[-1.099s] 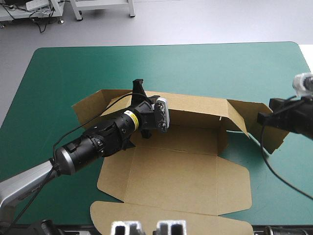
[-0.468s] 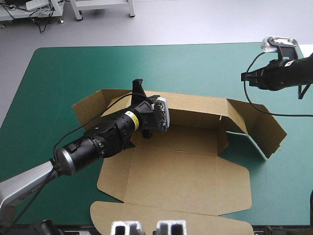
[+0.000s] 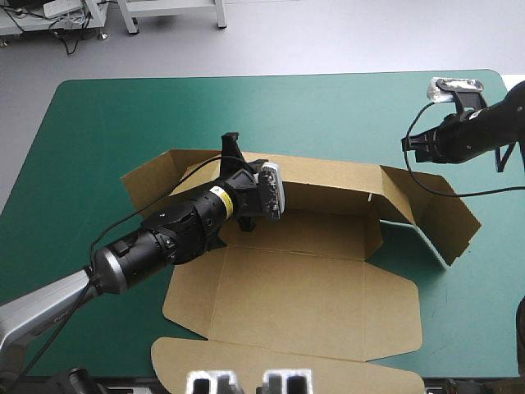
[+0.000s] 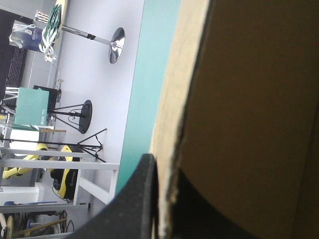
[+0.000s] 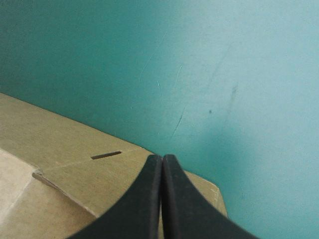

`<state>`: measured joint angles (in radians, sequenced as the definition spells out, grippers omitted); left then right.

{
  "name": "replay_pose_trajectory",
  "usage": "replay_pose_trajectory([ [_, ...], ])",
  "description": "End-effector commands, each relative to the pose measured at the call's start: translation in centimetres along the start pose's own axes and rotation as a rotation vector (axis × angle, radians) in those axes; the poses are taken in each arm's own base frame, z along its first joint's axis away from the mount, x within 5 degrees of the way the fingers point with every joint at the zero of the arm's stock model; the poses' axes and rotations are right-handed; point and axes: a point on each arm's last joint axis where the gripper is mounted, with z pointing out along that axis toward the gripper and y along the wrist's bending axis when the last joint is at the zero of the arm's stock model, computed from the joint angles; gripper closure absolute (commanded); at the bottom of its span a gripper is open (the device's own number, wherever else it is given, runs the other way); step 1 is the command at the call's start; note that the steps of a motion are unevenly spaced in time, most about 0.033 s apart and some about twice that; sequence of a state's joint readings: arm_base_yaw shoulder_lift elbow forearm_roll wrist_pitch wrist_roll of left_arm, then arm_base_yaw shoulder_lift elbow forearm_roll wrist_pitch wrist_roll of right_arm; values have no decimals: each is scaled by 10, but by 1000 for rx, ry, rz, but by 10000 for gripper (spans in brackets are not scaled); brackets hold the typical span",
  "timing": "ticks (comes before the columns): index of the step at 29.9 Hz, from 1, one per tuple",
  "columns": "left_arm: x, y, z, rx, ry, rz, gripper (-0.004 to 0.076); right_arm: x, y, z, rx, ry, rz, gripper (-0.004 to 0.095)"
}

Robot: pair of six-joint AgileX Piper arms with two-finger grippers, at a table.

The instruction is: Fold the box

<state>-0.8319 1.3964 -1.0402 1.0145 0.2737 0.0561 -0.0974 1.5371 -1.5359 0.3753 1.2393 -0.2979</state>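
Table (image 3: 123,123): fills most of the high view, with rounded corners and its far edge near the top of the frame.
Cover (image 5: 224,59): teal-green (faint scratches show in the right wrist view).
Box (image 3: 312,295): brown board lying on the cover, from frame centre down to the bottom edge.
Box shape: far wall raised at centre; side flaps splayed centre left and centre right; near panels flat.
Bare cover: broad band across the upper frame.
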Motion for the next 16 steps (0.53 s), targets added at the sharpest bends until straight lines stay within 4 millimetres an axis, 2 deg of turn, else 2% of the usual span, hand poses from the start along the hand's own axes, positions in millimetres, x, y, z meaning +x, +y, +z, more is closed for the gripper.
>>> replay_pose_trajectory([
  [1,-4,11,-9,-39,-24,-57,733,6,6,-9,-22,-16,-20,925],
  [4,-4,11,-9,-42,-23,-47,733,18,7,-3,-37,15,-24,925],
  [12,-3,6,-1,-21,-10,-39,733,45,14,-8,-47,8,-46,925],
  [16,-3,5,0,-19,-9,-38,733,62,20,1,-103,-82,-28,925],
])
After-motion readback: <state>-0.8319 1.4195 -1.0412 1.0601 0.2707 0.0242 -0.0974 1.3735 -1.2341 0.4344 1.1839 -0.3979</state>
